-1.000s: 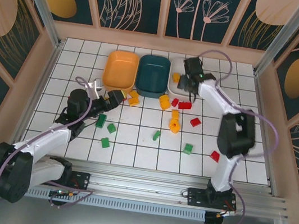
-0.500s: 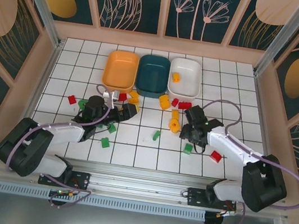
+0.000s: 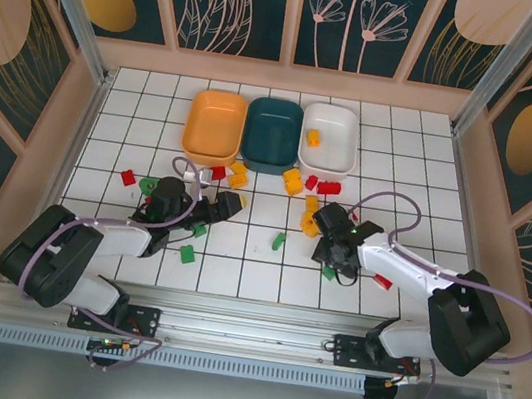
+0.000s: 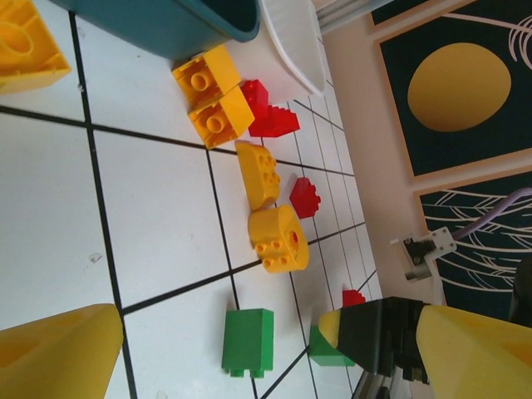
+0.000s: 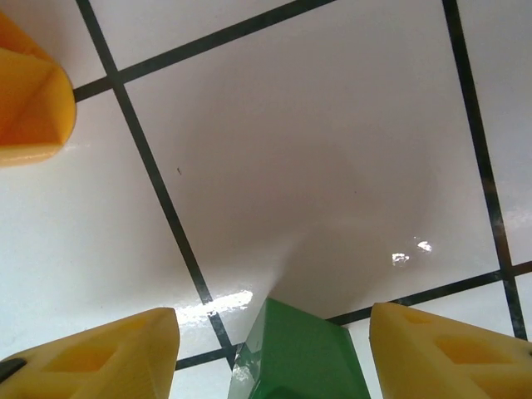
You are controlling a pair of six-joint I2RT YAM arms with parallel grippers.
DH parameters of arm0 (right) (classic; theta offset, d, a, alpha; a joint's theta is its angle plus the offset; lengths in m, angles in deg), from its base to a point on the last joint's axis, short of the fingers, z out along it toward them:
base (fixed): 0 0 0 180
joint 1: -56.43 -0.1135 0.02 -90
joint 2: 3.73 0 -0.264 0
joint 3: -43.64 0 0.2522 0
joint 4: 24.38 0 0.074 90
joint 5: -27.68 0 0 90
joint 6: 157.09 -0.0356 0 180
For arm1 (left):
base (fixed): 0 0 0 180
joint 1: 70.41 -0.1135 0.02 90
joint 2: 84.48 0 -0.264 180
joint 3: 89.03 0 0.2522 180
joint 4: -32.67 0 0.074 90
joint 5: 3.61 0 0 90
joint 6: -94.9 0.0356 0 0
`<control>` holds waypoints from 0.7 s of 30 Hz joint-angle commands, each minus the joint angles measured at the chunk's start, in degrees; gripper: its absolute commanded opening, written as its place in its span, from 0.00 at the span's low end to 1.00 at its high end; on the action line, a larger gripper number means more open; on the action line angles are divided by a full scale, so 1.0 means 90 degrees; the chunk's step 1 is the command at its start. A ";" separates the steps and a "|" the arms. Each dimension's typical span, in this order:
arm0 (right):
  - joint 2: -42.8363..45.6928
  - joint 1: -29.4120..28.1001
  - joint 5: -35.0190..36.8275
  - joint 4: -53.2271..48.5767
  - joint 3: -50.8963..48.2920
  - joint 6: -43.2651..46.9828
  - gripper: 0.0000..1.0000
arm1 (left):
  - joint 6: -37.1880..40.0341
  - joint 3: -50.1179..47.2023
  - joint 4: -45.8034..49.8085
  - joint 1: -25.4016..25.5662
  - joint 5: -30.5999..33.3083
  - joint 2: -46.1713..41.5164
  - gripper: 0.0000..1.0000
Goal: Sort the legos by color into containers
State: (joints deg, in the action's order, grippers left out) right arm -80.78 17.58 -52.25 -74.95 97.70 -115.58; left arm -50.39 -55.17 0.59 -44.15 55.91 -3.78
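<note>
White tiles cover the bench (image 3: 430, 185); panelled walls (image 3: 28, 101) close it on three sides and a metal rail (image 3: 257, 320) bounds the near edge. We find bare tiles down the right side and in the far left corner, while the middle is crowded. At the far edge the orange tray (image 3: 214, 126), teal tray (image 3: 271, 135) and white tray (image 3: 328, 139) sit side by side in a row, with one yellow brick (image 3: 313, 137) in the white one. Loose bricks (image 3: 293, 181) lie scattered just in front of the trays and on toward the arms.

A second ago the right arm reached over the white tray. It has since folded down low over the middle tiles, drawing a little nearer in the last half second. The right end effector (image 5: 274, 314) stands open astride a green brick (image 5: 299, 357), with a gap on each side.

The left arm has stretched farther right and lies low along the bench. The left end effector (image 3: 228, 206) is open and holds nothing. A second green brick (image 3: 279, 241) lies ahead of it, between the two end effectors.
</note>
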 commanded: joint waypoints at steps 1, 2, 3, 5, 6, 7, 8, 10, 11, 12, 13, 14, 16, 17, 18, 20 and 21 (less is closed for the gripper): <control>-0.0112 -0.0104 0.0129 0.0034 -0.0177 -0.0356 0.59 | 0.0228 -0.0003 0.0148 0.0013 -0.0066 -0.0310 0.92; -0.0143 -0.0124 0.0012 0.0111 -0.0208 -0.0401 0.59 | 0.0292 0.0012 0.0238 0.0012 -0.0063 -0.0375 0.92; -0.0182 -0.0180 -0.0049 0.0135 -0.0219 -0.0480 0.59 | 0.0339 0.0013 0.0309 0.0014 -0.0066 -0.0435 0.92; -0.0236 -0.0302 -0.0012 0.0045 -0.0196 -0.0672 0.60 | 0.0408 -0.0002 0.0408 0.0009 -0.0073 -0.0558 0.92; -0.0255 -0.0361 0.0048 -0.0011 -0.0184 -0.0761 0.62 | 0.0439 -0.0029 0.0466 0.0007 -0.0056 -0.0628 0.92; -0.0256 -0.0397 0.0103 -0.0080 -0.0172 -0.0856 0.63 | 0.0458 -0.0063 0.0495 0.0012 -0.0026 -0.0703 0.92; -0.0264 -0.0424 0.0138 -0.0107 -0.0179 -0.0929 0.63 | 0.0481 -0.0100 0.0510 0.0012 0.0015 -0.0791 0.93; -0.0289 -0.0424 0.0124 -0.0041 -0.0209 -0.0979 0.62 | 0.0545 -0.0143 0.0585 0.0017 0.0061 -0.0924 0.93; -0.0300 -0.0429 0.0122 -0.0010 -0.0197 -0.0980 0.60 | 0.0596 -0.0134 0.0665 0.0012 0.0071 -0.0983 0.94; -0.0320 -0.0429 0.0136 0.0025 -0.0149 -0.0979 0.57 | 0.0634 -0.0122 0.0733 0.0012 0.0079 -0.1038 0.94; -0.0334 -0.0420 0.0160 0.0061 -0.0106 -0.0980 0.54 | 0.0646 -0.0116 0.0765 0.0007 0.0074 -0.1082 0.94; -0.0358 -0.0395 0.0166 0.0093 -0.0063 -0.0975 0.52 | 0.0653 -0.0124 0.0788 0.0013 0.0069 -0.1121 0.94; -0.0459 -0.0390 0.0133 0.0124 0.0049 -0.0934 0.45 | 0.0644 -0.0122 0.0814 0.0012 0.0053 -0.1213 0.94; -0.0498 -0.0387 0.0155 0.0122 0.0099 -0.0936 0.42 | 0.0652 -0.0130 0.0840 0.0012 0.0047 -0.1253 0.94; -0.0554 -0.0383 0.0171 0.0135 0.0148 -0.0925 0.38 | 0.0653 -0.0147 0.0849 0.0012 0.0060 -0.1298 0.94; -0.0679 -0.0387 0.0163 0.0186 0.0267 -0.0829 0.34 | 0.0643 -0.0182 0.0875 0.0012 0.0085 -0.1393 0.94; -0.0765 -0.0390 0.0172 0.0192 0.0364 -0.0785 0.31 | 0.0643 -0.0192 0.0878 0.0012 0.0102 -0.1433 0.94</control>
State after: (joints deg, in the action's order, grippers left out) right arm -85.79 14.08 -52.28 -73.95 98.90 -122.72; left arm -46.10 -56.09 7.78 -44.15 56.50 -15.21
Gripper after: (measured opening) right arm 0.424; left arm 0.942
